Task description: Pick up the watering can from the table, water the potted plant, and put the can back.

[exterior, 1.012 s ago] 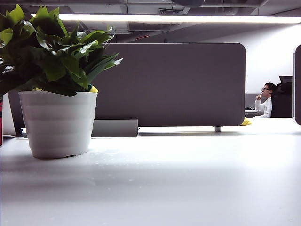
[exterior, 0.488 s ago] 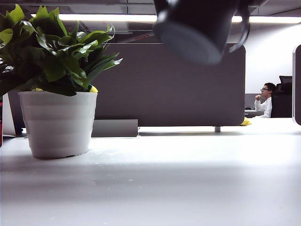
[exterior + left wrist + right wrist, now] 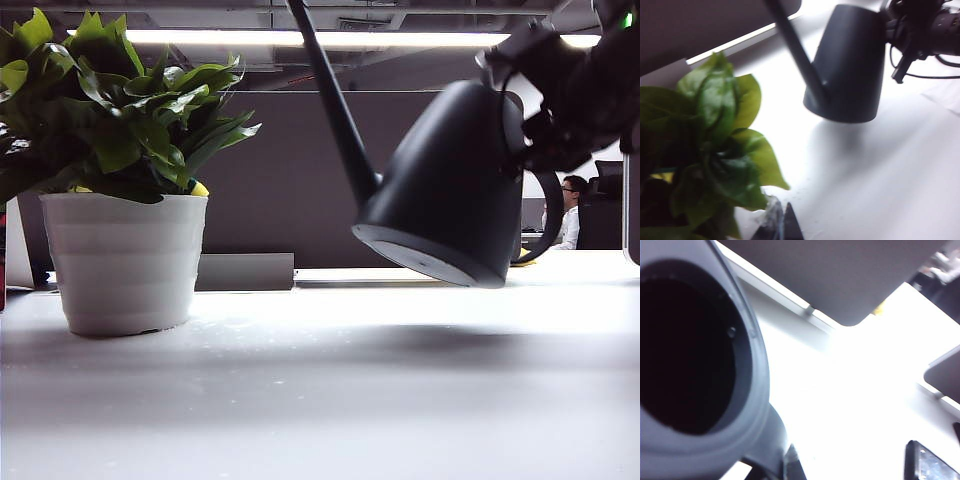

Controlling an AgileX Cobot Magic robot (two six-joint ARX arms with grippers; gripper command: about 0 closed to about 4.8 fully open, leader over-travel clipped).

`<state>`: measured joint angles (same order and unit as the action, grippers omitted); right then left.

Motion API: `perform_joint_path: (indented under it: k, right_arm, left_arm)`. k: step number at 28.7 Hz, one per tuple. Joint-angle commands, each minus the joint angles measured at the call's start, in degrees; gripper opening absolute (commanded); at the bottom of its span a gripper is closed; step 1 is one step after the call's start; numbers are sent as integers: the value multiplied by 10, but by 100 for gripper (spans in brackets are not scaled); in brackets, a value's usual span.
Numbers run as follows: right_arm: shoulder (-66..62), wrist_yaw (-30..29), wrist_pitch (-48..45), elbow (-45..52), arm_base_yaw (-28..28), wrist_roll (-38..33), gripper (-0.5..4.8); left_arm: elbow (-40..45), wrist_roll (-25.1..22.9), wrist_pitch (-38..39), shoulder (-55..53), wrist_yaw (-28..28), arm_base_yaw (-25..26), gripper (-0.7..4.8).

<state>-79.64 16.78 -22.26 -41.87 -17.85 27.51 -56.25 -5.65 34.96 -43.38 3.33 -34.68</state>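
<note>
In the exterior view, you have the matte black cone-shaped watering can [image 3: 445, 185] hanging above the smooth white-grey table [image 3: 330, 390], base tipped and clear of the surface, its long thin spout [image 3: 330, 105] running up out of the top of the view. The right gripper [image 3: 545, 100] has the can at the loop handle, on the right side. The bushy green potted plant in its white ribbed pot [image 3: 120, 255] stands at the left, well apart from the can. A grey divider panel [image 3: 300, 180] closes off the far edge.

In the left wrist view, you see the can [image 3: 850, 65] from above with the plant's leaves [image 3: 720, 130] near the camera. Only a dark tip of the left gripper [image 3: 782, 227] shows at the edge — its jaws are shut, and nothing visible is in it.

In the right wrist view, the can's dark open mouth [image 3: 687, 355] fills one side. The right gripper [image 3: 790, 465] is closed tight on the handle.

Watch the tilt: set down like this, the can would likely land on its edge and rock or topple. A hold on a thin loop may let it swing — and the spout could sweep toward the leaves if you carry it left.
</note>
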Motion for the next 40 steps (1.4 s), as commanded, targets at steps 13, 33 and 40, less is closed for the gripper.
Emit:
perform_joint_path:
  k: [13,33,40]
  right_arm:
    - [-102,13,-224,-4,28,213,-5]
    - [-114,12,-269,-4,28,325,-5]
    - [-154,-2,-318,-4,29,306,-5]
  left_arm:
    - [-2,-14,4,-1,-23,0,-6]
    - [-1,-15,40,-4,-23,0,-6]
    - [-1,-30,42,-4,-23,0,-6]
